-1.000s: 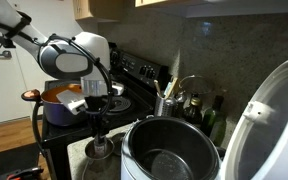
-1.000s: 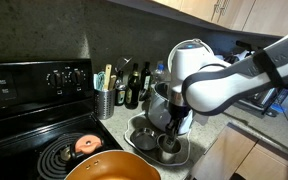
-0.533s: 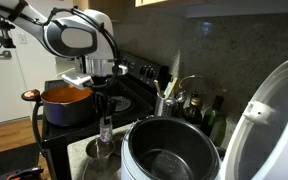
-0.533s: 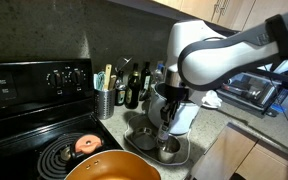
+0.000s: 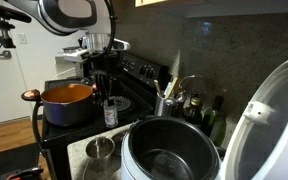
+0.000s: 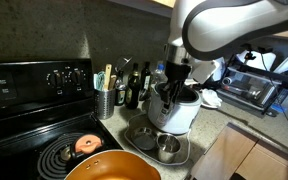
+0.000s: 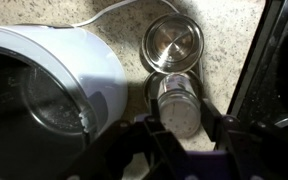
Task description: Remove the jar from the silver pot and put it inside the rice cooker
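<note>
My gripper (image 5: 107,100) is shut on the jar (image 5: 110,113), a small clear-glass jar, and holds it upright in the air above the silver pot (image 5: 101,149). In an exterior view the gripper (image 6: 173,88) hangs well above the silver pot (image 6: 168,146). In the wrist view the jar (image 7: 179,100) sits between my fingers (image 7: 181,122), with the silver pot's rim (image 7: 150,90) showing under it. The rice cooker (image 5: 169,150) stands open next to the pot, its dark bowl empty and its white lid (image 5: 274,110) raised. It also shows in the wrist view (image 7: 54,70).
A large orange pot (image 5: 69,100) stands on the black stove (image 6: 44,80). A utensil holder (image 6: 104,100) and bottles (image 6: 136,88) line the back wall. A second shiny round metal piece (image 7: 172,43) lies beside the silver pot. A toaster oven (image 6: 252,88) is on the counter.
My gripper has risen straight up with the jar, lifting it out of the silver pot to well above its rim.
</note>
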Controlling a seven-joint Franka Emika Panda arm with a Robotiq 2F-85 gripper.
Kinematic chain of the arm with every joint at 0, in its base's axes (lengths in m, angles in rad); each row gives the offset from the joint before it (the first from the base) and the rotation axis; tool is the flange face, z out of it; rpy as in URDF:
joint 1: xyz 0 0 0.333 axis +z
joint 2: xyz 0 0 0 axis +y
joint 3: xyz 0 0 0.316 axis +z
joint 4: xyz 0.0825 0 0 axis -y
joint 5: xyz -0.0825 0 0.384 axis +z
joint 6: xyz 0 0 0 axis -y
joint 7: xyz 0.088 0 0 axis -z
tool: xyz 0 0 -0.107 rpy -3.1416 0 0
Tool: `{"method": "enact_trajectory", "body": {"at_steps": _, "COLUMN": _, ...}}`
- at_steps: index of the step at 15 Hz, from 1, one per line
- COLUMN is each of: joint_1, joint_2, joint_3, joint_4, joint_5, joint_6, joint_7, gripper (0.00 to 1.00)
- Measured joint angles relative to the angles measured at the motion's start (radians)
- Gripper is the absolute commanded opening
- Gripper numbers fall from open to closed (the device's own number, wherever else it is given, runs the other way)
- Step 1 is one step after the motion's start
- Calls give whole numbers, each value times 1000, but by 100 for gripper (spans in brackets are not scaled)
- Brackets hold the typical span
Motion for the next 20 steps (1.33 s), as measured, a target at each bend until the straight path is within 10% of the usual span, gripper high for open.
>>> {"method": "enact_trajectory", "body": {"at_steps": 20, "joint_1": -185, "joint_2": -61, "joint_3": -49, "joint_4": 101, "joint_5": -148, "joint_6": 71, "joint_7": 337, "gripper": 20}}
